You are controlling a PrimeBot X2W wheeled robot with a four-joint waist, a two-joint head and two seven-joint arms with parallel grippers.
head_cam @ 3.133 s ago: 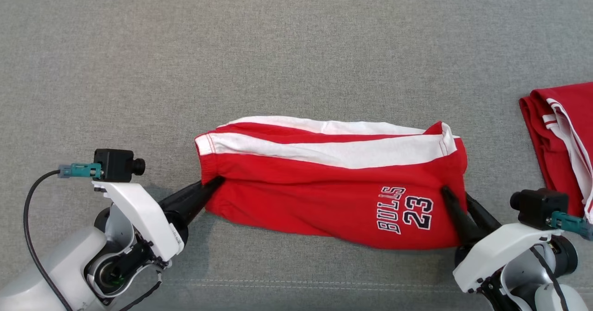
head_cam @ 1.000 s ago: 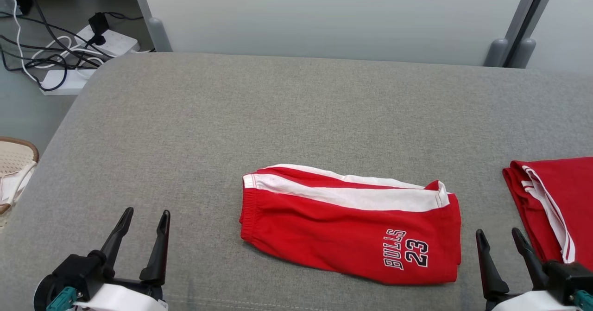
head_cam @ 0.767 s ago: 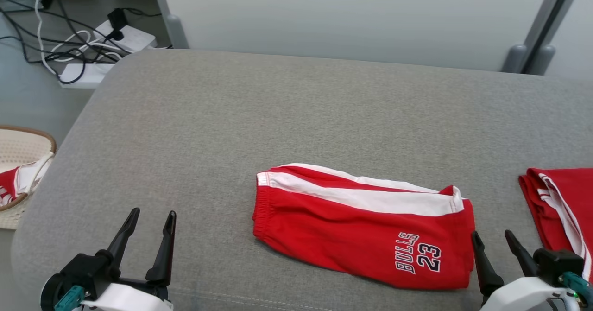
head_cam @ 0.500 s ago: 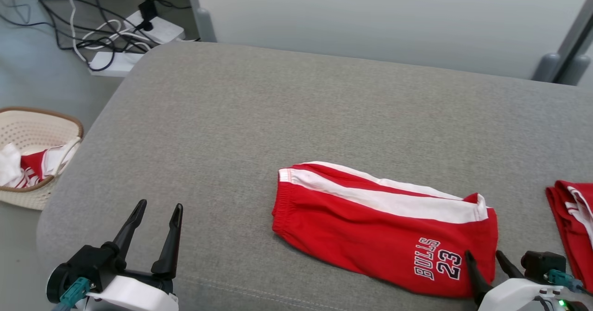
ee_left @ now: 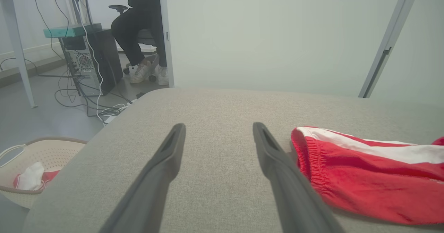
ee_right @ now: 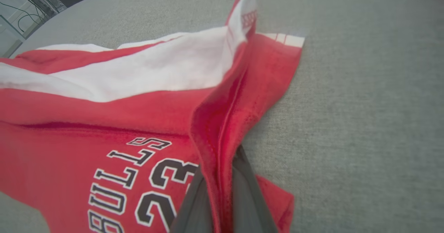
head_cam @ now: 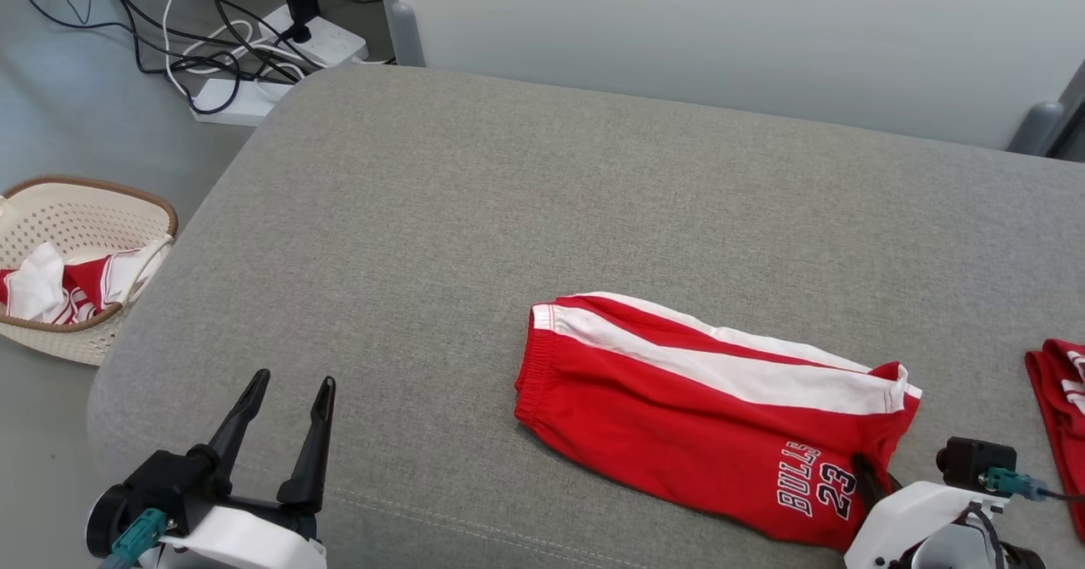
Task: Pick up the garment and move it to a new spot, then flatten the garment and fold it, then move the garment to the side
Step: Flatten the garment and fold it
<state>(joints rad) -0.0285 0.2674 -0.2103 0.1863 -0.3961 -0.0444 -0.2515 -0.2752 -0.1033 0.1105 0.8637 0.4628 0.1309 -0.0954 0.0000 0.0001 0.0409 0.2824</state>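
Observation:
The garment (head_cam: 678,416) is a folded pair of red shorts with white side stripes and "BULLS 23" print, lying on the grey cushion (head_cam: 509,213). My right gripper (head_cam: 869,477) is at its right end, shut on the hem. In the right wrist view the two fingers of the right gripper (ee_right: 220,191) pinch a raised ridge of the garment (ee_right: 104,115) beside the print. My left gripper (head_cam: 294,378) stands open over bare cushion, well left of the shorts. The left wrist view has the left gripper (ee_left: 219,127) holding nothing, with the garment's (ee_left: 364,177) waistband just right of it.
Another red garment (head_cam: 1059,399) lies at the cushion's right edge. On the floor to the left stands a cream basket (head_cam: 85,183) with red and white clothes. Cables and power strips (head_cam: 254,43) lie behind it. A seated person's legs (ee_left: 138,35) and a computer tower (ee_left: 90,63) are beyond.
The head camera has swung left, so the scene has shifted right. My right gripper has moved onto the garment's right hem and shut on it, bunching the cloth. The left gripper stays open.

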